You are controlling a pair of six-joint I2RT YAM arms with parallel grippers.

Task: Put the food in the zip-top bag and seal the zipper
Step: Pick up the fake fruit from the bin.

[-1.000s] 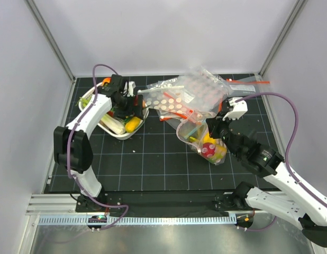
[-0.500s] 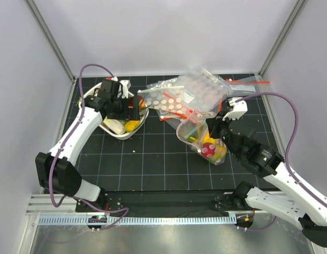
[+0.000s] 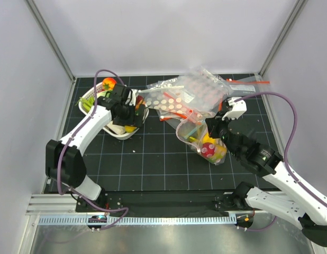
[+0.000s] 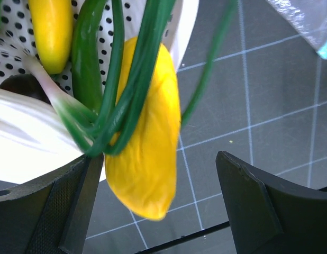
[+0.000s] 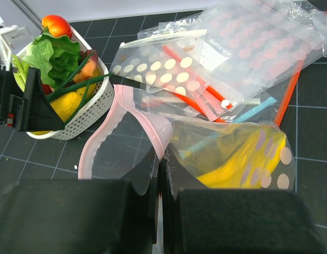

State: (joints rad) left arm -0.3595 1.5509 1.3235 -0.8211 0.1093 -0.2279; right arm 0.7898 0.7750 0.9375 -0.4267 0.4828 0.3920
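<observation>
Logging a shift since half a second ago: moving the left gripper (image 4: 155, 174) frontward to the basket (image 3: 120, 135) rim, upper left of the top view, spread wide around a yellow fruit (image 4: 145, 143), not clamping. Keeping the right gripper (image 5: 157, 169) pressed together on the bag (image 3: 195, 136) mouth, centre right, banana (image 5: 232, 159) inside. Judging another pick as starting. Noting open mat (image 3: 153, 153) between basket and bag, spare bags (image 3: 198, 92) crowding above.
</observation>
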